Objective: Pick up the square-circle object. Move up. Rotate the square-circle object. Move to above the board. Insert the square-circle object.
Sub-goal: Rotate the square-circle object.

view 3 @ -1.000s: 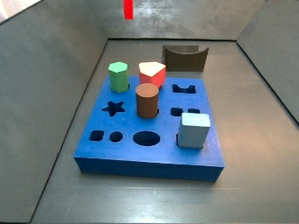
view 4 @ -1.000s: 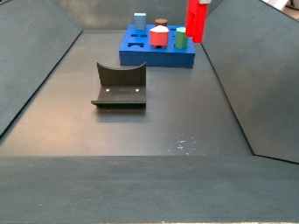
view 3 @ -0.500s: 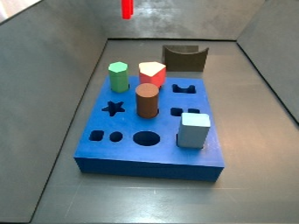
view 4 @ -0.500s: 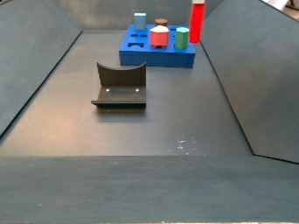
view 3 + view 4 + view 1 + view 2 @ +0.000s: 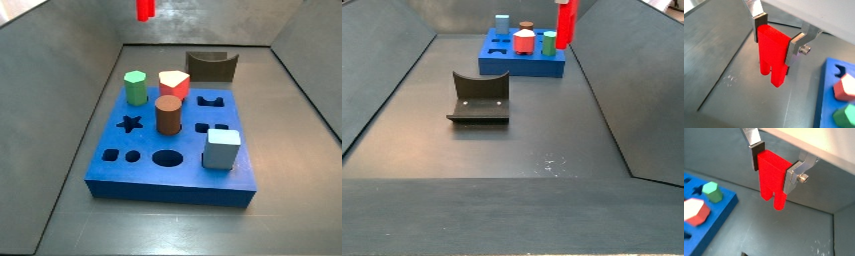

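Hanging prongs-down, the red peg (image 5: pixel 773 54) is clamped by the tool (image 5: pixel 778 36) at its upper block, high in the air off to one side of the blue board (image 5: pixel 174 150). It looks stiff, light and smooth, so a firm hold across the flat sides seems best.

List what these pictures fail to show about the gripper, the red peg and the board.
- Gripper: seen only in both wrist views; the side views' top edges cut it off.
- Square-circle object: its gripped faces are hidden against the fingers; a side view shows only its tip.
- Board: the frame edges crop it in both wrist views; some of its cut-outs are covered by blocks in a side view.
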